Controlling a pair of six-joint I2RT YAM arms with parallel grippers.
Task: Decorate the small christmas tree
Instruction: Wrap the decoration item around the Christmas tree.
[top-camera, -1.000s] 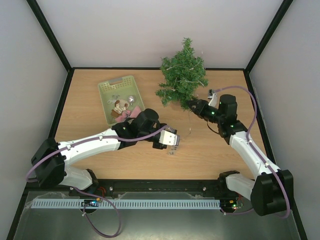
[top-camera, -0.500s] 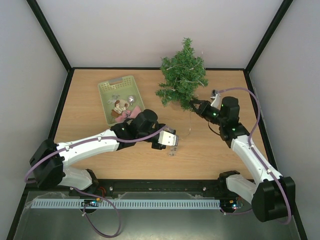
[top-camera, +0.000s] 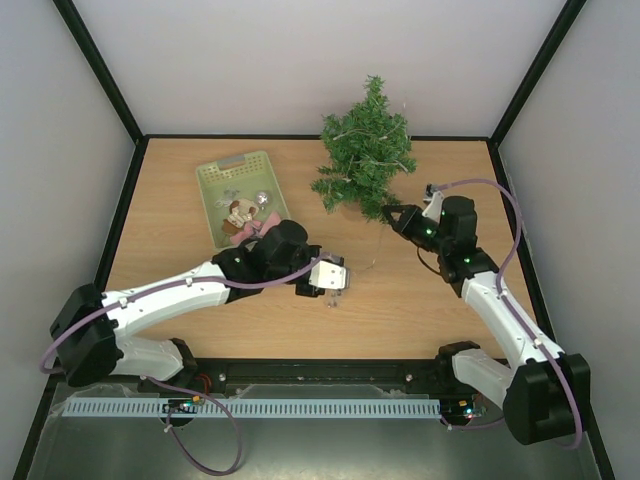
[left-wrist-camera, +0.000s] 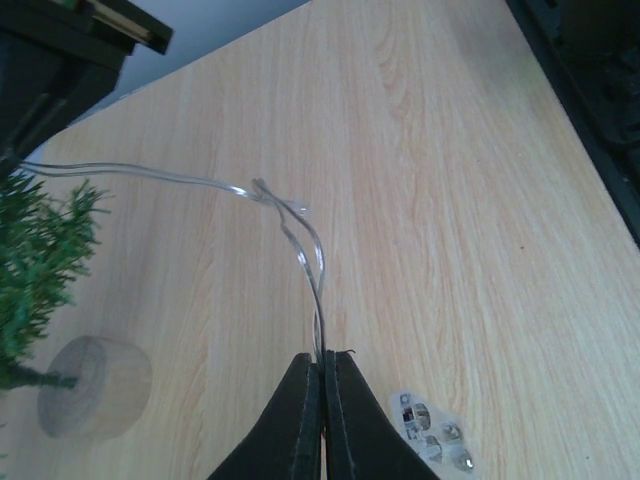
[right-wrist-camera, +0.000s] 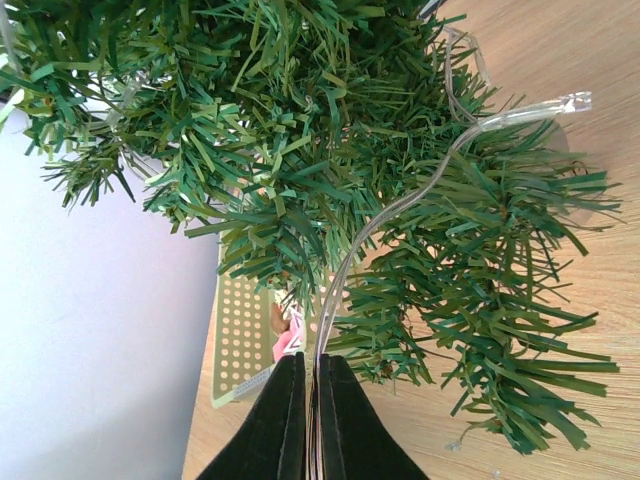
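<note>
Bright, even light fell from overhead, leaving only faint, soft shadows beneath the arms on the bench (top-camera: 170, 250) and small glints along the clear wire (left-wrist-camera: 290, 215), while the dark left claw (left-wrist-camera: 322, 357) and right claw (right-wrist-camera: 312, 362) looked slightly soft up close.

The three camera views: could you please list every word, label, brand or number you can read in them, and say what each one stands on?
No text can be read in any view.
The small clear piece beside the left gripper shows only tiny metal bits; any marking is too small to tell.
The pale green basket, the small christmas tree and the light string carry no visible print.
</note>
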